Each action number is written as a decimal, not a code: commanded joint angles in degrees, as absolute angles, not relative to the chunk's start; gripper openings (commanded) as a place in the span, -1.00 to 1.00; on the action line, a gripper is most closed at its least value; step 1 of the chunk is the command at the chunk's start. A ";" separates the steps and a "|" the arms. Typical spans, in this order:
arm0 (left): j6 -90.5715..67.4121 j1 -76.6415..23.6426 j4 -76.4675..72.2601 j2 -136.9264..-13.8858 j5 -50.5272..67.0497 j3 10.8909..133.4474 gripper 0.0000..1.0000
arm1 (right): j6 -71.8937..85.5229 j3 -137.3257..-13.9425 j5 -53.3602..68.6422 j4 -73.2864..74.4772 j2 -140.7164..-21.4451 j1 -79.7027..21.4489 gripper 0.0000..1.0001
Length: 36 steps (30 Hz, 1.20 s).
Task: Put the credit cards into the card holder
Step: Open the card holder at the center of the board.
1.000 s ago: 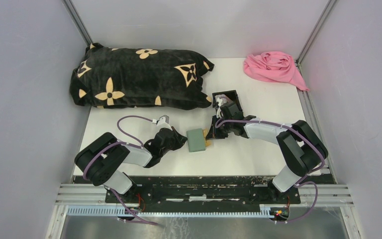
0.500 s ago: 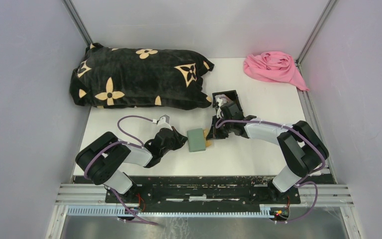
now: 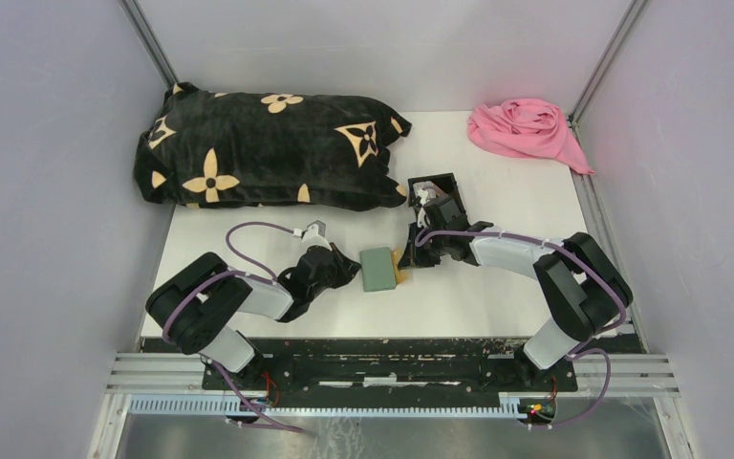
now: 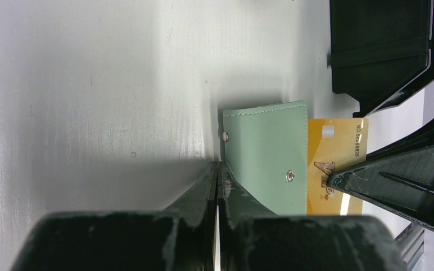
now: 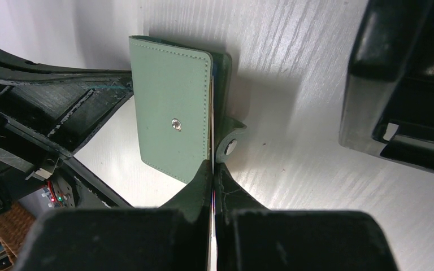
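The sage-green card holder (image 3: 378, 269) (image 4: 268, 152) (image 5: 172, 124) lies mid-table between the two arms. A tan/yellow credit card (image 4: 336, 152) (image 3: 400, 269) sticks halfway out of its right side. My right gripper (image 3: 409, 258) (image 5: 212, 164) is shut on that card, whose thin edge runs from the jaws into the slot beside the snap tab (image 5: 229, 145). My left gripper (image 3: 354, 271) (image 4: 219, 166) is shut at the holder's left edge, with a thin pale layer pinched between its jaws. Any other credit cards are out of view.
A black open-topped box (image 3: 437, 196) (image 4: 384, 51) (image 5: 407, 84) stands just behind the right gripper. A black blanket with tan flowers (image 3: 268, 148) fills the back left. A pink cloth (image 3: 526, 129) lies in the back right corner.
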<state>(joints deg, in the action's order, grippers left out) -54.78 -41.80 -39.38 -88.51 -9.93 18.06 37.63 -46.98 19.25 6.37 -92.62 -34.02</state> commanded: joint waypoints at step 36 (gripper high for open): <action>-53.36 -41.75 -35.25 -92.08 -8.49 16.27 -0.93 | 44.64 -45.09 24.32 -5.08 -92.68 -34.10 -0.98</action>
